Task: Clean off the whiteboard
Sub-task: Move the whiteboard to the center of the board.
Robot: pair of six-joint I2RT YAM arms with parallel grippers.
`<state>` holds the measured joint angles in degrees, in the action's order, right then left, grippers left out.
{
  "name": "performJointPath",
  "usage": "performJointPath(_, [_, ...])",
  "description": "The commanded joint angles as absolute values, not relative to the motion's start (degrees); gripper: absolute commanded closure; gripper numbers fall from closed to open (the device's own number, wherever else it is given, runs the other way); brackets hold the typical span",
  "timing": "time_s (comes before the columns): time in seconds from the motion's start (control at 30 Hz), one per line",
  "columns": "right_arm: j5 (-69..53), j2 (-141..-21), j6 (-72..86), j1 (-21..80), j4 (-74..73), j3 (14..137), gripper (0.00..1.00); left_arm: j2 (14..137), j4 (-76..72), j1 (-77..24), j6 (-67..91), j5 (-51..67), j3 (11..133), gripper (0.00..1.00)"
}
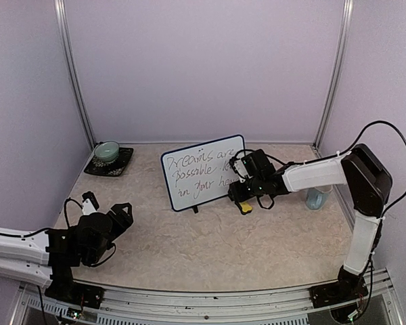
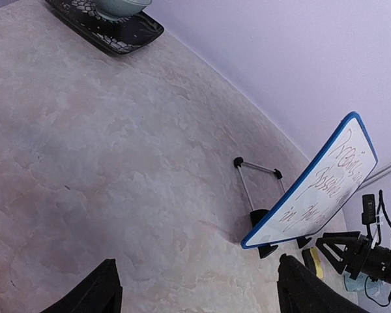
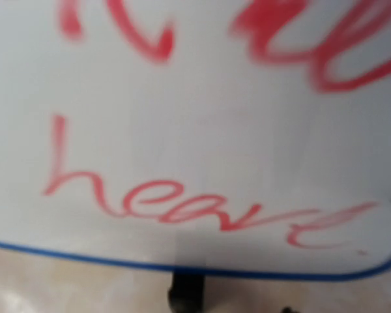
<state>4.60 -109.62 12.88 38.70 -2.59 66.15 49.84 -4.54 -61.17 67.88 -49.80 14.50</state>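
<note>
While the small rectangular whiteboard (image 1: 203, 172), with its glossy white face and thin dark-blue frame, stands propped on black feet near the middle of the mottled beige stone-look counter (image 1: 210, 250), a little closer to the far edge, three lines of red handwriting cover its face. It leans back slightly and its face is turned towards the near edge. The right arm's fingers (image 1: 240, 195) hang just in front of the board's lower right corner, beside the last written word; they are apart, though the wrist view shows only the board's face. A small yellow sponge (image 1: 245, 208) sits directly under them, low at the counter, and whether it is gripped cannot be told. The left arm's fingers (image 1: 124, 211) are spread wide with nothing between them, raised over the counter near the left edge, well apart from the board. A dark patterned rectangular tray (image 1: 95, 166) carrying a pale green round bowl (image 1: 108, 150) rests in the far left corner
</note>
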Motion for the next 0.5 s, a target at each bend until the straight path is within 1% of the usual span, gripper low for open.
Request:
performJointPath(0.0, [5.7, -103.2, 12.3, 38.2, -2.5, 63.2, 0.42, 50.3, -7.1, -61.3, 64.9, -50.6, 16.6, 0.2])
performJointPath(0.1, [5.6, -100.6, 11.8, 38.2, -2.0, 60.9, 0.35, 50.8, -8.1, -60.9, 63.8, -50.4, 16.9, 0.2])
performJointPath(0.2, [5.1, -99.2, 11.3, 38.2, -2.0, 59.0, 0.3, 51.4, -9.1, -60.5, 62.8, -49.9, 17.3, 0.19])
performJointPath(0.47, [4.3, -100.0, 11.7, 38.2, -1.5, 56.3, 0.29, 52.2, -10.7, -57.3, 57.9, -46.4, 19.3, 0.16])
